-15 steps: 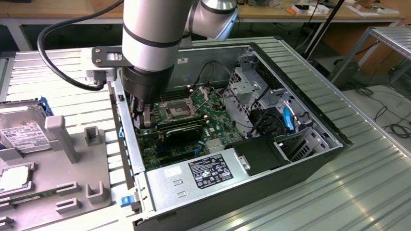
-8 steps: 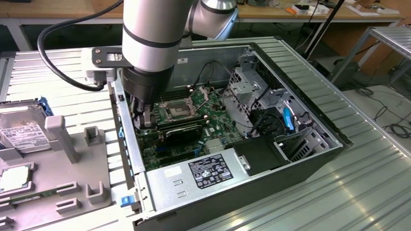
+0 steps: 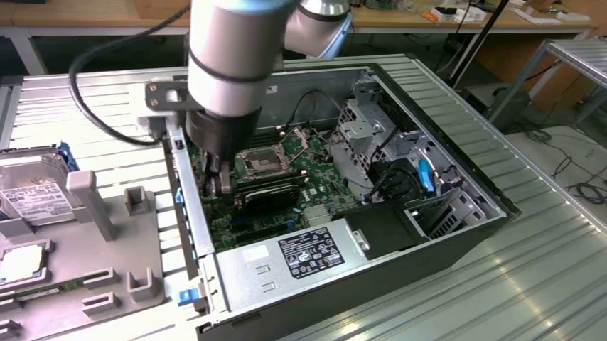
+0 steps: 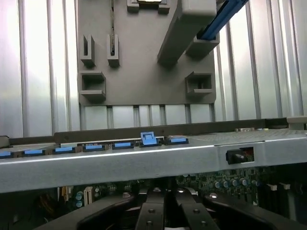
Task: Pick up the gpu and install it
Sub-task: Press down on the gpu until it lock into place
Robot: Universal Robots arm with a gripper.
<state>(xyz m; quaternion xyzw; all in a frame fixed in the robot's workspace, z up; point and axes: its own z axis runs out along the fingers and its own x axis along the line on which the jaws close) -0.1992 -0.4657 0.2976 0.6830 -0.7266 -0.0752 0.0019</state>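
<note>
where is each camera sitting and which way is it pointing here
Exterior view: off the arm, raised, looking down at an angle into the open computer case, with the grey parts holder at the exterior view's left; the arm descends into the case, its gripper shut above the motherboard.
Wrist view: on the wrist, above the case, looking past the shut gripper over the case wall toward the parts holder.
Shared: gripper, case, parts holder.

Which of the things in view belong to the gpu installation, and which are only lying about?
Belong to the job: end effector, lowered into the computer case; gpu, apparently the black-cooler card beside it; motherboard.
Lying about: hard drive, memory stick, processor chip, all on the gray holder.
</note>
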